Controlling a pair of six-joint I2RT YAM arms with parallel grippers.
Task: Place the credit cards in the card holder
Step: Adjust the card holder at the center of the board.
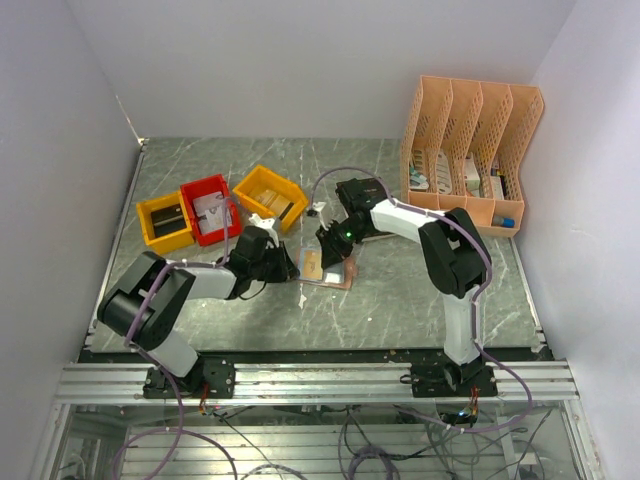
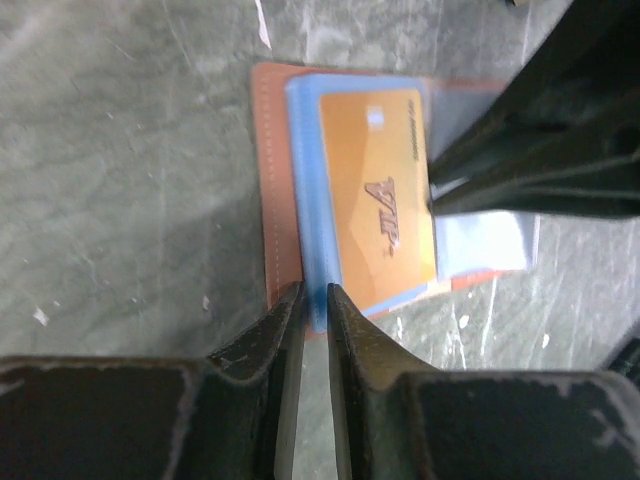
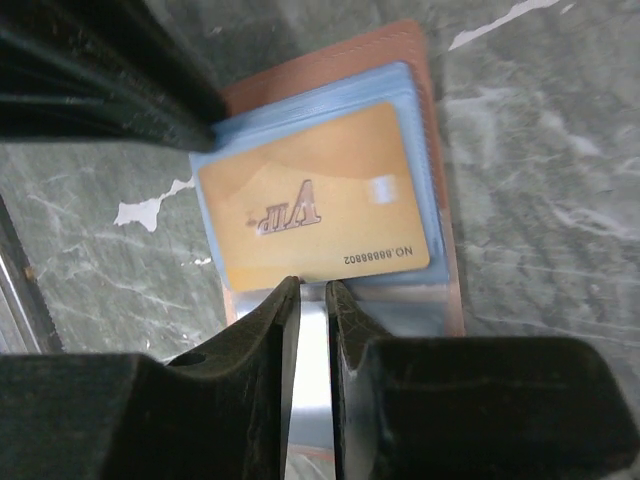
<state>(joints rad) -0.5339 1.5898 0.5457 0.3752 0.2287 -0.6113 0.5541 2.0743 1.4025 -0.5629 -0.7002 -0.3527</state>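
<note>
Centrally, card holder (image 2: 272, 200) open, left hand (image 2: 315, 300), right hand (image 3: 312, 295) pinching adjoining sleeve edges

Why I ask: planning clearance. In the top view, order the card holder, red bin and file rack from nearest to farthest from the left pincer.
1. The card holder, mid-table, right beside the left pincer.
2. The red bin, behind it, to the left.
3. The file rack, in the far right corner.
</note>
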